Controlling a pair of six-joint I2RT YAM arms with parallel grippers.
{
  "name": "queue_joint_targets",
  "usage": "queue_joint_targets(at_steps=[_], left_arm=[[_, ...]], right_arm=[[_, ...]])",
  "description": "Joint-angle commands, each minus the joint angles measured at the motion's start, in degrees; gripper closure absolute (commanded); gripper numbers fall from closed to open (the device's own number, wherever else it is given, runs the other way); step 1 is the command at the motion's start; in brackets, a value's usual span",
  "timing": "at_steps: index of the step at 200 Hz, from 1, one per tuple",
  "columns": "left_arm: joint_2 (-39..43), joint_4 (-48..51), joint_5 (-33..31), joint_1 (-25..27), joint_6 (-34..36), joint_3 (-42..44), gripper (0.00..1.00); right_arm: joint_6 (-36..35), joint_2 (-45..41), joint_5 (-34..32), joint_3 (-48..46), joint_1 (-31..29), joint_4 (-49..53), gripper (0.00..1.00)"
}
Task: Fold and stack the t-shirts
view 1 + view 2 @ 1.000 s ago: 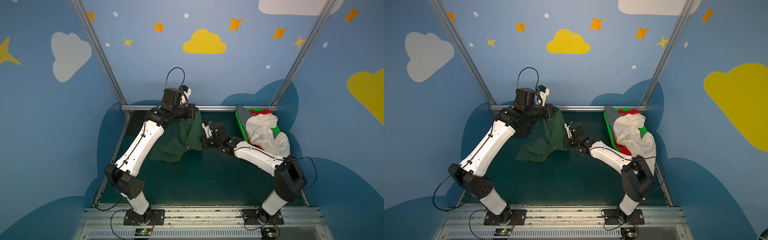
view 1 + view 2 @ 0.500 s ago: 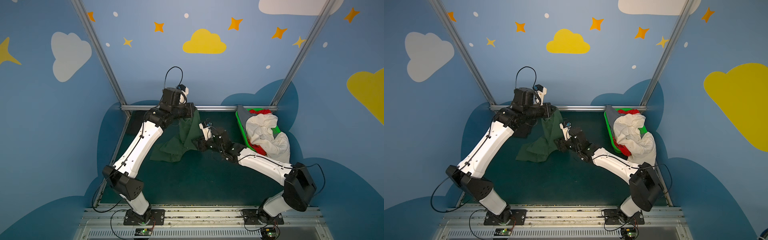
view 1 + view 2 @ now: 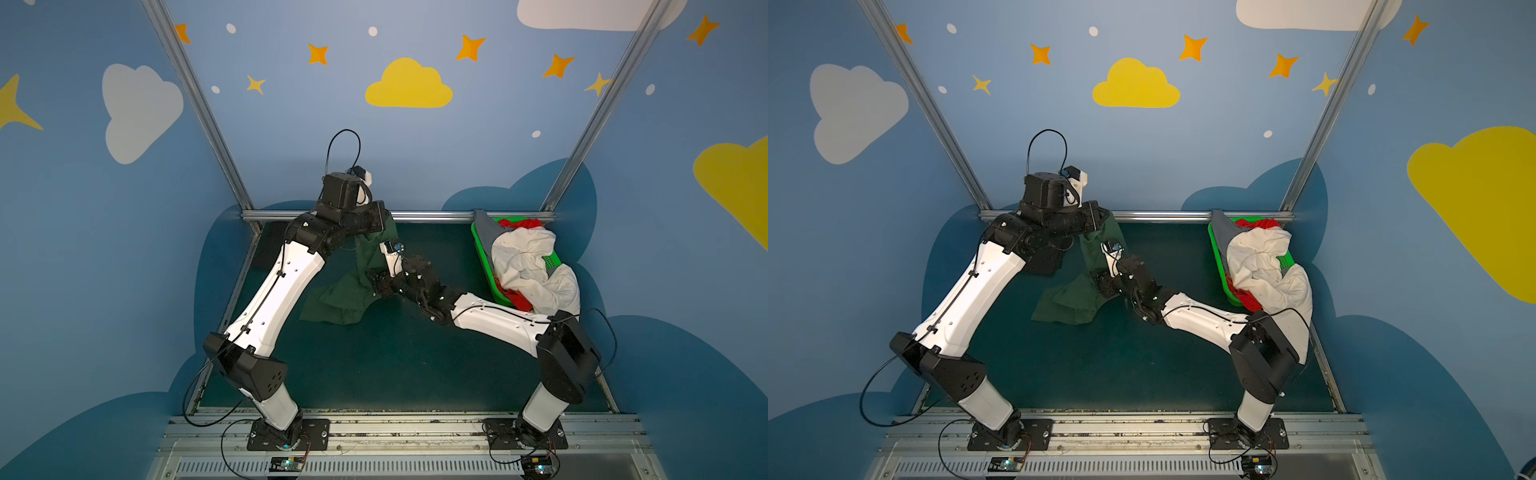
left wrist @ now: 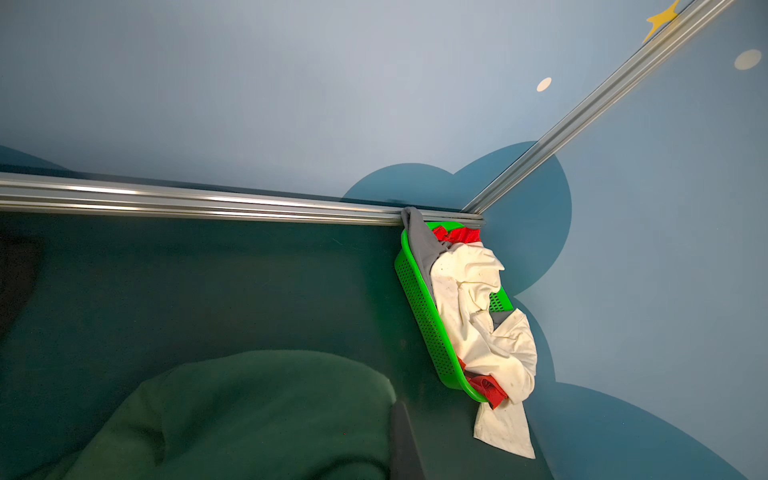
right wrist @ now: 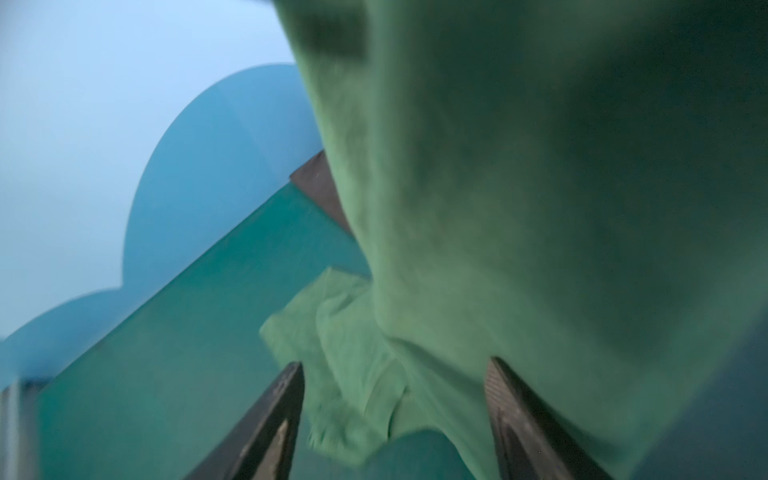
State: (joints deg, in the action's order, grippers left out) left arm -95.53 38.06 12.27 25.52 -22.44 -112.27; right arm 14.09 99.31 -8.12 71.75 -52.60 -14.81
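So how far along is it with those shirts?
No finished stack is visible. In hand: the left hand pinches the dark green t-shirt up, its tail on the table, the right hand open at it. Left: the cream-white shirt, red shirt and grey shirt heaped in the green basket.

A bright green mesh basket (image 3: 483, 266) sits in the far right corner of a dark teal surface (image 3: 395, 357), beneath blue walls (image 3: 291, 124) painted with clouds and stars.
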Motion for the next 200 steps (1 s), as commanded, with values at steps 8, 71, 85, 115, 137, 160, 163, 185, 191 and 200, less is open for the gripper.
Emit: queue_joint_targets(at_steps=[8, 71, 85, 115, 137, 160, 163, 185, 191, 200], left_arm=[[1.4, -0.5, -2.0, -0.3, -1.3, -1.4, 0.96], [3.2, 0.0, -0.9, -1.6, -1.5, -0.7, 0.96], [4.0, -0.6, -0.5, -2.1, -1.5, 0.3, 0.96], [4.7, -0.8, -0.6, -3.5, -1.5, 1.0, 0.96], [5.2, -1.8, 1.7, -4.3, -1.8, 1.3, 0.96], [5.9, -3.3, 3.6, -4.3, -2.1, 2.6, 0.96], [6.0, -3.5, 3.8, -4.3, -2.2, 2.8, 0.96], [6.3, -4.8, 5.9, -4.3, -2.3, 4.2, 0.96], [6.3, -4.8, 6.1, -4.4, -2.2, 4.3, 0.96], [6.3, -4.7, 6.2, -4.3, -2.1, 4.6, 0.96]], right_arm=[[1.9, 2.3, -12.1, 3.2, -1.5, -5.5, 0.29], [1.4, 5.5, -17.7, 7.7, -0.7, -3.9, 0.59], [1.9, 4.5, -16.3, 7.5, -0.1, -2.9, 0.68], [1.3, 0.9, -12.6, 4.3, 0.7, -1.7, 0.64], [2.4, -0.3, -11.8, 2.6, 2.3, -0.3, 0.69], [5.5, 0.7, -7.5, 4.2, 5.8, 3.2, 0.71], [5.7, 1.0, -6.5, 4.7, 6.1, 3.7, 0.71], [4.9, 2.7, -1.6, 7.8, 7.4, 6.3, 0.77], [4.3, 2.8, -1.0, 7.9, 7.4, 6.2, 0.78], [3.9, 2.7, -0.4, 7.8, 7.4, 5.8, 0.80]])
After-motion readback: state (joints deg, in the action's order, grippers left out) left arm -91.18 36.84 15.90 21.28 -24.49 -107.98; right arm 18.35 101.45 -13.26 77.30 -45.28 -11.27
